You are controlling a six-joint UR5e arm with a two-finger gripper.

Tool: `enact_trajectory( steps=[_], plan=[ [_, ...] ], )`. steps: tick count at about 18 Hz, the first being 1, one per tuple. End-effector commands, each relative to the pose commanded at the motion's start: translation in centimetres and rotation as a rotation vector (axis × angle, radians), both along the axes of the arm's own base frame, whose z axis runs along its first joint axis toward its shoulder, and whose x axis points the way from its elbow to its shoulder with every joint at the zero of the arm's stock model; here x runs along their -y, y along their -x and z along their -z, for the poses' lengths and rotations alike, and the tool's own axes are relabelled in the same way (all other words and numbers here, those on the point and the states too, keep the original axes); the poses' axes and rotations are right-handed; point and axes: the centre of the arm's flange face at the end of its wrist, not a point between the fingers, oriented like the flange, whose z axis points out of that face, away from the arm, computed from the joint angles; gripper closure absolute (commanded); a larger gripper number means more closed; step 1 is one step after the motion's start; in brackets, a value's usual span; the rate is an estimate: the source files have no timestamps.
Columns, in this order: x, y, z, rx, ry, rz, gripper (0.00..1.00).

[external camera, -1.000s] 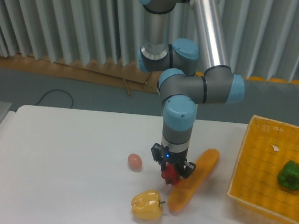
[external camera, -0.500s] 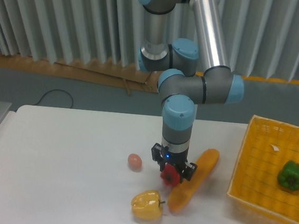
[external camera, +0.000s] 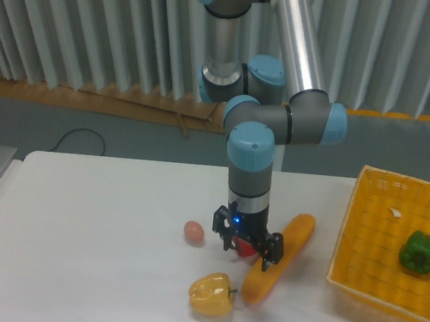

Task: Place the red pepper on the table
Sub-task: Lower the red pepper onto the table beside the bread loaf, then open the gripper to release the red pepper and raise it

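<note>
The red pepper (external camera: 246,247) shows as a small red patch low between my gripper's fingers, at the level of the white table (external camera: 93,241). My gripper (external camera: 248,255) points straight down over it, with its two dark fingers spread apart on either side, open. Most of the pepper is hidden by the fingers and wrist, so I cannot tell whether they still touch it.
A long orange carrot-like vegetable (external camera: 280,257) lies just right of the gripper. A yellow pepper (external camera: 212,295) sits in front, and a small pinkish egg (external camera: 194,231) to the left. At the right, a yellow basket (external camera: 349,242) holds a green pepper (external camera: 418,251).
The fingers have spread apart from their grip on the red pepper. The wrist has shifted slightly left and turned, and the pepper stays low by the carrot.
</note>
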Motion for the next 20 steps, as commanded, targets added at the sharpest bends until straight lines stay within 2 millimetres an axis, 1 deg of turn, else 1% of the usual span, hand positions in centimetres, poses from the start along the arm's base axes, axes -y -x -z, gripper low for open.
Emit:
enact_trajectory(
  steps=[2,3,4,6,7,8,10,14,16,18,20],
  plan=[
    [0.3,-0.3,-0.7,0.002,-0.002,0.042,0.0],
    [0.3,-0.5,-0.7,0.004,0.003,0.094,0.0],
    [0.5,-0.7,-1.3,-0.006,0.006,0.143,0.0],
    [1.8,-1.5,-3.2,-0.028,0.005,0.233,0.0],
    [2.4,-1.7,-3.9,-0.031,0.021,0.305,0.0],
    [3.1,-1.7,-4.9,-0.024,0.04,0.396,0.0],
    [4.5,-1.4,-6.2,0.002,0.079,0.523,0.0],
    [5.7,-2.0,-6.4,0.088,0.164,0.79,0.0],
    [6.8,-2.7,-8.4,0.107,0.18,0.883,0.0],
    [7.2,-3.5,-8.8,0.15,0.193,0.934,0.0],
    [8.8,-5.2,-11.9,0.141,0.171,0.962,0.0]
  ],
)
